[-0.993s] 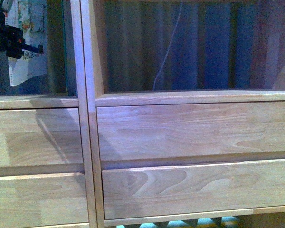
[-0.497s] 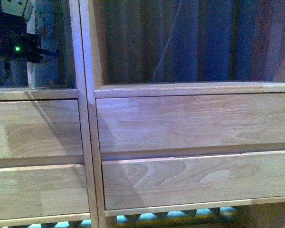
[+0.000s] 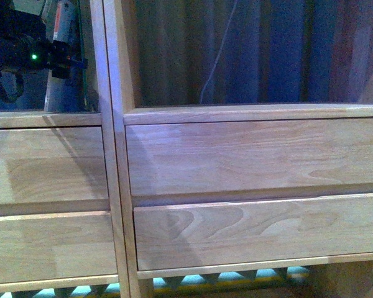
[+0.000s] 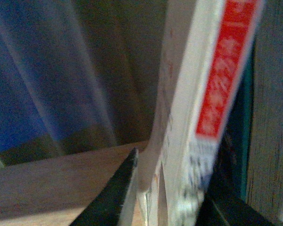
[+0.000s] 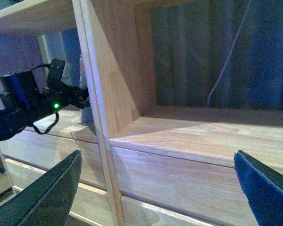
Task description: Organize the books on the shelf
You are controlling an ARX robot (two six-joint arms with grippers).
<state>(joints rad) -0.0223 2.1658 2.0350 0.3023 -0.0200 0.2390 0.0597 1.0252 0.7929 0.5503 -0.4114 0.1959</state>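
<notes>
My left gripper [image 3: 67, 61] reaches into the left compartment of the light wood shelf [image 3: 112, 118], close to the upright divider. It is shut on the white paperback book [image 3: 63, 93], which stands nearly upright. In the left wrist view the gripper [image 4: 172, 188] grips the book [image 4: 188, 117] about halfway up, and the red-topped spine [image 4: 226, 61] faces the camera. A thin dark teal book [image 4: 245, 117] stands between the paperback and the compartment's wooden wall [image 4: 273, 117]. My right gripper [image 5: 155, 188] is open and empty in front of the right compartment [image 5: 203, 132].
Drawer-like fronts [image 3: 248, 161] fill the shelf below both compartments. A white cord [image 3: 216, 62] hangs behind the backless right compartment, in front of dark curtains. In the right wrist view the left arm [image 5: 33, 101] shows beyond the divider [image 5: 96, 94].
My left gripper has moved right, towards the divider. The paperback has turned from cover-on to nearly edge-on and upright. The front view has shifted slightly, so the shelf sits higher in it.
</notes>
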